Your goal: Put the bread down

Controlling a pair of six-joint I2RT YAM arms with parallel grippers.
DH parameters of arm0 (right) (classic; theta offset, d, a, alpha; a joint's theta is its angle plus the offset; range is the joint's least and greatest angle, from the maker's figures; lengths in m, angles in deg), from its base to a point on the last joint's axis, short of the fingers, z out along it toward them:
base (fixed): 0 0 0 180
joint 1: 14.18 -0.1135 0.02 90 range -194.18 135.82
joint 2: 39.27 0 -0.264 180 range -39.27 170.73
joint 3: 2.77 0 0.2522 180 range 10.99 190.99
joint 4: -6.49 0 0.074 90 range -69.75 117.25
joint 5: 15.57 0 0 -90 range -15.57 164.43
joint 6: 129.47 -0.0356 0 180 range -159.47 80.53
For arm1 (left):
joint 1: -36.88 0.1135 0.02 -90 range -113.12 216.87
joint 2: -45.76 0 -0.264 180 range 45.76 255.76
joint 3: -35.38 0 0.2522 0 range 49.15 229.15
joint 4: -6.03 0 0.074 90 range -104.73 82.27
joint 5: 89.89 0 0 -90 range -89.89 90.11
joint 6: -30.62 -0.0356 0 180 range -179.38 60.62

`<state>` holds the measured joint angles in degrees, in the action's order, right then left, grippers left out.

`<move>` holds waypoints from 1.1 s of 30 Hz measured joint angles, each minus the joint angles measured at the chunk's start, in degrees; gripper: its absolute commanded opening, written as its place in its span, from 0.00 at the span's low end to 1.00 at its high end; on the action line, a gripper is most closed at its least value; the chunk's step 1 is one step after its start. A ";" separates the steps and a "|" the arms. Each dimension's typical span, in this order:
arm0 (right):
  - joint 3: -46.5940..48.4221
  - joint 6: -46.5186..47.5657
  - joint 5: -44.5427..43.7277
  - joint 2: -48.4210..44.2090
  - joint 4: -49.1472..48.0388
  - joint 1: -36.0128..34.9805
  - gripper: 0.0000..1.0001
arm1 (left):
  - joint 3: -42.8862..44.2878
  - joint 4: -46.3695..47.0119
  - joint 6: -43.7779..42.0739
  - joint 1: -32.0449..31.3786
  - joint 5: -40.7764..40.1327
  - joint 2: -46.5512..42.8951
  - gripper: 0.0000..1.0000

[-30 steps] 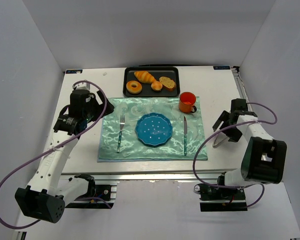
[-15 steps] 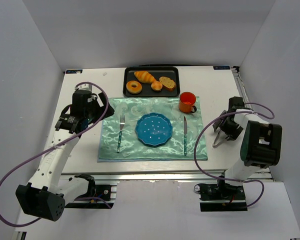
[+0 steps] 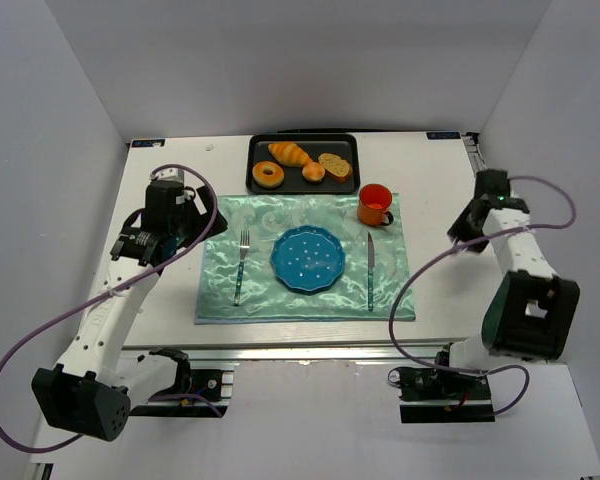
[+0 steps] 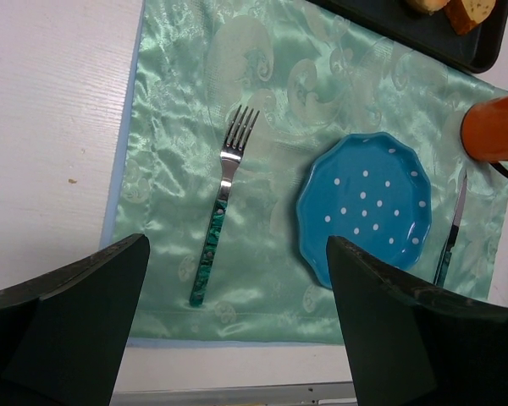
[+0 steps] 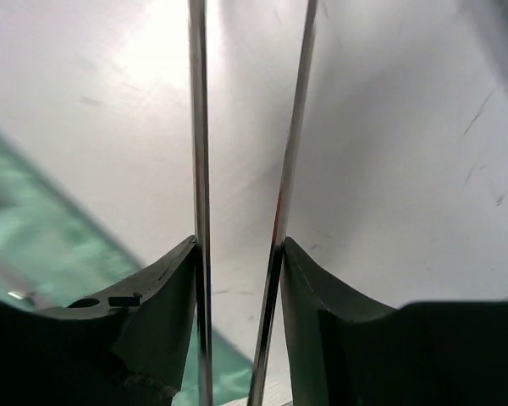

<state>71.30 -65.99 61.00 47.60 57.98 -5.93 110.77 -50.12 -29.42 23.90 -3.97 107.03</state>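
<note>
The bread (image 3: 313,171) is seen as a small, round, golden-brown bun, shaped almost like a ball. It is lying in the black tray (image 3: 258,148) at the far side of the bench (image 3: 420,170), between the donut (image 3: 268,175) and the seeded slice (image 3: 335,165). The left end effector (image 4: 237,245) is held with its fingers wide apart above the green placemat (image 4: 178,101). The right end effector (image 5: 237,249) is clamped on the two thin blades of metal tongs (image 5: 197,127), well apart from the bread.

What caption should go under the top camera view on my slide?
The bread sits on the black tray behind a placemat set with blue plate, fork, knife and orange mug.
</note>
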 measured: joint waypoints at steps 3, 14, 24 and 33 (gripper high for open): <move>9.92 0.48 2.05 -5.53 3.87 -0.11 0.48 | 0.13 0.44 0.20 -0.02 0.00 0.35 0.83; 48.24 3.63 15.34 5.64 13.18 -11.26 0.49 | 3.80 1.36 0.07 -0.50 0.04 2.51 0.89; 70.36 9.38 24.39 31.19 13.81 -24.30 0.50 | 8.50 1.27 -0.09 -0.55 0.11 7.34 0.90; 69.26 13.09 23.02 37.79 9.94 -30.01 0.54 | 9.68 0.24 -0.39 -0.55 0.50 10.88 0.90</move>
<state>140.57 -52.90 84.02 85.39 67.93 -35.94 120.45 -49.88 -29.81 23.36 -3.46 117.92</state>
